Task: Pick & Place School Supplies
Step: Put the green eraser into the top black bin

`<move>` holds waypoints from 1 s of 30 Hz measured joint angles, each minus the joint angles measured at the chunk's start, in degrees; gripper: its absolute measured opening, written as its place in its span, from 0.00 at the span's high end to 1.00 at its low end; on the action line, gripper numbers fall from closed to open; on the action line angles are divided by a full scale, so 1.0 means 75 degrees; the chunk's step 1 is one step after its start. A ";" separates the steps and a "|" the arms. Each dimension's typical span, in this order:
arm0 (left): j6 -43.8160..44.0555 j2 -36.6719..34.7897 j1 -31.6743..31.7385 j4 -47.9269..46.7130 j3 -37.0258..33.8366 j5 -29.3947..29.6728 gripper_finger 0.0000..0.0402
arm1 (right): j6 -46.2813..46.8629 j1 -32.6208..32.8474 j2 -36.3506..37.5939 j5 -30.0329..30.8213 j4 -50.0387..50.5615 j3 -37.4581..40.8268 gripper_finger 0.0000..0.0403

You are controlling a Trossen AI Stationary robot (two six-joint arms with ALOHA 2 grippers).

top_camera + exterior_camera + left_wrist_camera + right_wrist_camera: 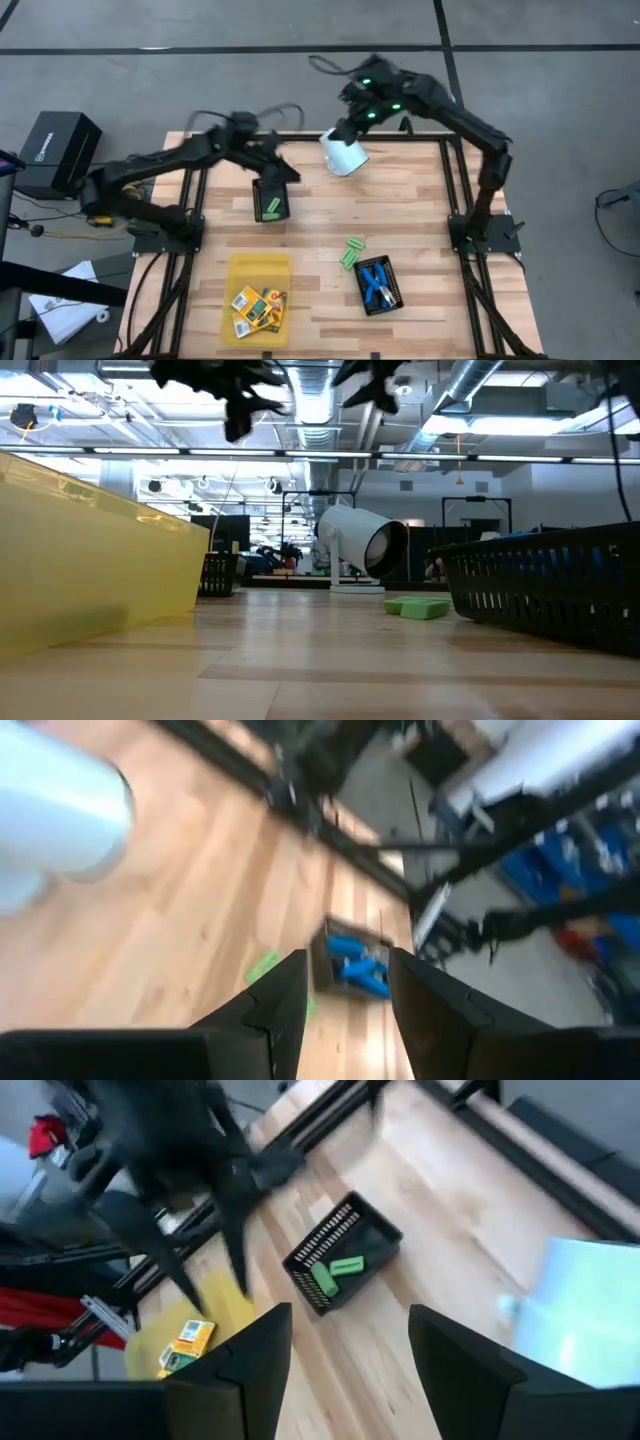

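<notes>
Standing apart, holding nothing: fingers of the left gripper, hovering over the table's far left part above a black mesh tray. Likewise parted and empty: right gripper, hanging above the far edge beside the white lamp-like cylinder standing on its base.

Lying in that tray: green oblong pieces, one with its long axis running about 3 to 9 in the high view.

Resting on bare wood near centre: two more green pieces, one long axis pointing about 1 to 7, the other about 10 to 4.

Sitting just at 4 o'clock of these: a second mesh tray containing blue-handled tools, handles toward 12.

Showing at 7 o'clock: yellow tray with orange-yellow boxes, green marks visible, print unreadable.
</notes>
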State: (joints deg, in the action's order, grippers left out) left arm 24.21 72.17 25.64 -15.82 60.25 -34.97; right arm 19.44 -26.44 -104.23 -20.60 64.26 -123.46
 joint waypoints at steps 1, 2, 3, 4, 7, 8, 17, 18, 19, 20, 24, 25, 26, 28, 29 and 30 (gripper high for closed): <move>-0.0027 0.0248 -0.0219 0.0098 0.0000 0.0065 0.66 | -0.0002 0.0000 0.0200 0.0111 0.0111 -0.0001 0.52; -0.0080 0.0500 -0.0414 0.0191 0.0000 0.0166 0.66 | -0.0016 0.0000 0.0396 0.0247 0.0227 -0.0003 0.53; -0.0182 0.0761 -0.0591 0.0221 0.0000 0.0250 0.66 | -0.0051 0.0003 0.0591 0.0394 0.0360 -0.0003 0.53; -0.0250 0.1020 -0.0773 0.0318 0.0000 0.0284 0.66 | -0.0095 0.0006 0.0779 0.0582 0.0480 0.0000 0.53; -0.0543 0.1764 -0.1257 0.0683 0.0000 0.0323 0.66 | -0.0322 0.0006 0.1311 0.1079 0.0738 -0.0003 0.54; -0.0686 0.1986 -0.1411 0.0829 0.0000 0.0344 0.67 | -0.0417 0.0009 0.1458 0.1260 0.0836 -0.0003 0.54; -0.1221 0.3166 -0.2095 0.2477 0.0000 0.1908 0.86 | -0.1405 -0.0246 0.2368 0.1958 0.1585 -0.0003 0.61; -0.1293 0.3241 -0.2128 0.2704 0.0000 0.2080 0.88 | -0.1547 -0.0307 0.2425 0.1960 0.1715 -0.0003 0.62; -0.1386 0.3298 -0.2157 0.2851 0.0000 0.2140 0.90 | -0.1685 -0.0369 0.2464 0.1961 0.1833 -0.0003 0.62; -0.1466 0.3359 -0.2179 0.2967 0.0000 0.2138 0.91 | -0.1811 -0.0428 0.2497 0.1961 0.1934 -0.0003 0.63; -0.1540 0.3653 -0.2302 0.3370 0.0003 0.2128 0.94 | -0.2291 -0.0638 0.2565 0.1947 0.2246 -0.0003 0.65; -0.1565 0.3764 -0.2358 0.3366 0.0003 0.2126 0.94 | -0.2382 -0.0678 0.2565 0.1935 0.2307 -0.0003 0.65; -0.1573 0.3878 -0.2408 0.3388 0.0003 0.2130 0.94 | -0.2443 -0.0709 0.2566 0.1935 0.2377 -0.0003 0.65; -0.1506 0.4105 -0.2487 0.3360 -0.0003 0.2132 0.94 | -0.2522 -0.0720 0.2591 0.1935 0.2543 0.0000 0.66; -0.1424 0.4208 -0.2530 0.3393 0.0000 0.2145 0.94 | -0.2573 -0.0720 0.2608 0.1938 0.2595 0.0000 0.66; -0.1393 0.4325 -0.2569 0.3392 0.0000 0.2161 0.94 | -0.2596 -0.0717 0.2623 0.1935 0.2632 -0.0002 0.66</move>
State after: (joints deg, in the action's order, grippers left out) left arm 13.76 104.60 6.37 9.62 60.25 -18.76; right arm -0.03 -31.82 -84.56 -6.09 84.00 -123.48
